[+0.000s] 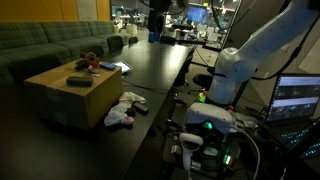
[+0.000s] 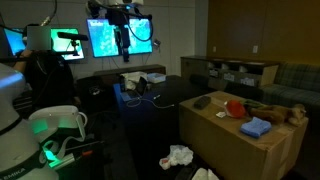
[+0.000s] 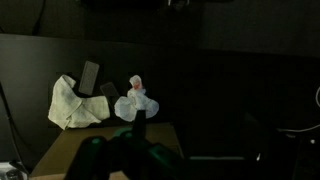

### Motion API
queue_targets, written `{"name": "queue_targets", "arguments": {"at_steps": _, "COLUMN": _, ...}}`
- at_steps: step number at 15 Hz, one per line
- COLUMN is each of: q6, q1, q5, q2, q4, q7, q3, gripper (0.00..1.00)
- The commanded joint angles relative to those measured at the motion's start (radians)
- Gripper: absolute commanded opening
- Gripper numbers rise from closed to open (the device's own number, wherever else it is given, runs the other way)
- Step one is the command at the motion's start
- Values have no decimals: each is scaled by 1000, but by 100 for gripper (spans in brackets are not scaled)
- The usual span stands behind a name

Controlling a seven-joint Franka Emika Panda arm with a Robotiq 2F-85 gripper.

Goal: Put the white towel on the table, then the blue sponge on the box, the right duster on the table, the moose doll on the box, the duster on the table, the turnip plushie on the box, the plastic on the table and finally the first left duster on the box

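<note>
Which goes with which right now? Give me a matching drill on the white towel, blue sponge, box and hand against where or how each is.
Things:
1. white towel
2. blue sponge
3. box
4. hand

Places or states:
A. lying on the box top
B. raised over the table, open
C. crumpled on the table beside the box
D. tan cardboard

Pairs: 1-C, 2-A, 3-D, 4-B
</note>
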Motion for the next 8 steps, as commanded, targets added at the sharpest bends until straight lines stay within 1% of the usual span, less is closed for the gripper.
{"name": "queue_targets", "arguments": {"at_steps": 1, "q6": 160, "q1": -35, "q5": -38, "q2": -150, "q4": -187, "q7": 30, "q3": 5, "gripper": 100}}
{"name": "queue_targets", "arguments": {"at_steps": 2, "q6": 249, "q1": -57, "q5": -68, "q2": -154, "q4": -251, "q7": -20, "q3": -36, "gripper": 100}}
{"name": "queue_targets", "arguments": {"at_steps": 3, "q6": 314, "q1": -70, "q5": -87, "q2": -169, "q4": -292, "q7": -20, "q3": -47, "gripper": 100}}
{"name": "queue_targets", "arguments": {"at_steps": 6, "q6": 545, "q1": -150, "q5": -140, "q2": -143, "q4": -420, "q7": -52, "q3": -133, "gripper": 100}}
{"name": "queue_targets", "arguments": {"at_steps": 7, "q6": 621, "q1": -175, "q5": -153, "q2": -4, "q4": -343, "q7": -80, "q3": -169, "gripper": 100}}
{"name": "queue_targets", "arguments": {"at_steps": 8, "q6": 699, "q1": -196, "q5": -162, "q2": 20, "q4": -374, "q7": -122, "q3": -218, "gripper": 100}}
